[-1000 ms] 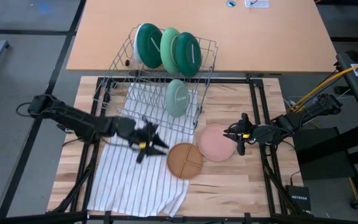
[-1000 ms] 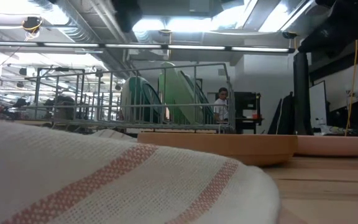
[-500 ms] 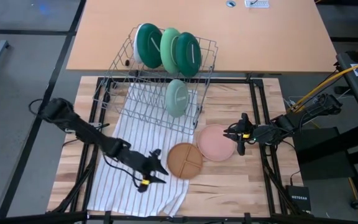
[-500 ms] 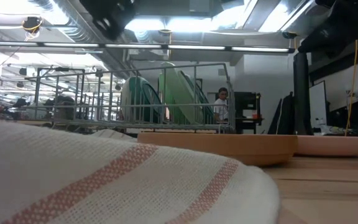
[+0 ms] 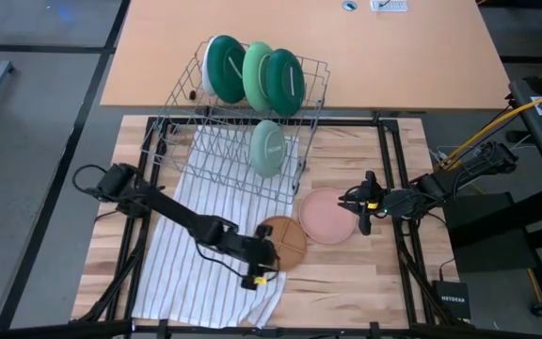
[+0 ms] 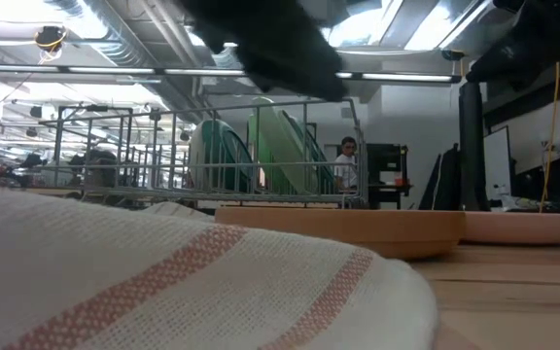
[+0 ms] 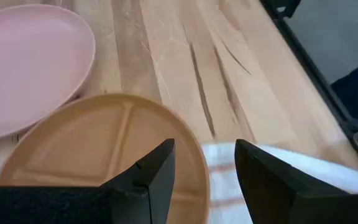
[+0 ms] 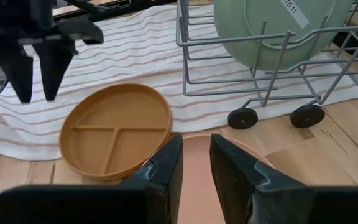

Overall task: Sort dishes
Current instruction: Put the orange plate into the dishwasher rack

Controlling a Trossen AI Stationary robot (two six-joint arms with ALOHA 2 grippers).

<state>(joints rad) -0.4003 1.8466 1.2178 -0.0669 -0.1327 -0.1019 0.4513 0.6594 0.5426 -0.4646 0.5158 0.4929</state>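
Note:
The brown divided plate [image 5: 282,242] rests flat, partly on the striped cloth [image 5: 205,273], and the pink plate [image 5: 326,215] lies flat on the wood to its right. My left gripper [image 5: 258,270] is open at the brown plate's near-left edge. In the left wrist view [image 7: 204,163] the plate's rim [image 7: 194,155] lies between its fingers, and the right wrist view shows the gripper [image 8: 35,87] raised over the cloth. My right gripper [image 5: 360,210] is open at the pink plate's right edge [image 8: 194,152]. Green plates [image 5: 257,75] and a pale mint plate [image 5: 268,148] stand upright in the wire rack [image 5: 224,141].
The grey wire rack stands at the table's far middle, on small wheels [image 8: 242,117]. The cloth covers the near left, bulging close to the low camera [image 6: 163,282]. A black frame [image 5: 389,188] borders the wooden top. Bare wood [image 5: 346,273] lies at the near right.
My left gripper has swung from the rack's near edge toward the table's near edge and to the right, over the cloth, and now stands at the brown plate's near-left edge. The plates have not moved.

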